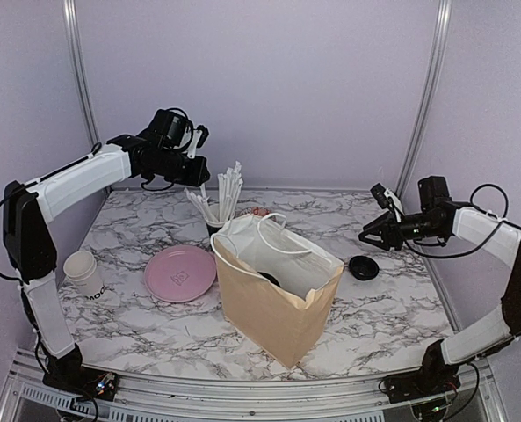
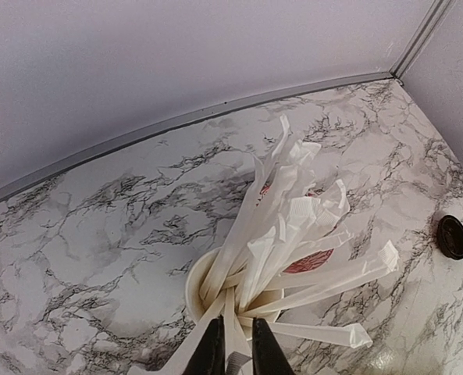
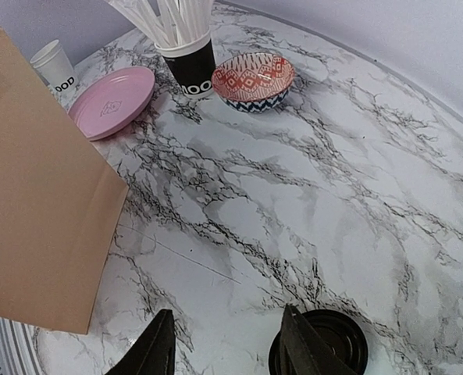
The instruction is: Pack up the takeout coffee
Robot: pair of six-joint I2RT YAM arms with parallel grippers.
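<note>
Hovering over the tabletop (image 3: 293, 195), the right gripper (image 3: 229, 344) stands wide apart, empty, one finger just beside a black lid (image 3: 336, 348). The left gripper (image 2: 239, 355), nearly together, hangs over the straw cup (image 2: 196, 285); any grasp cannot be told. The takeout coffee (image 1: 269, 280) sits inside the paper bag (image 1: 269, 321).
</note>
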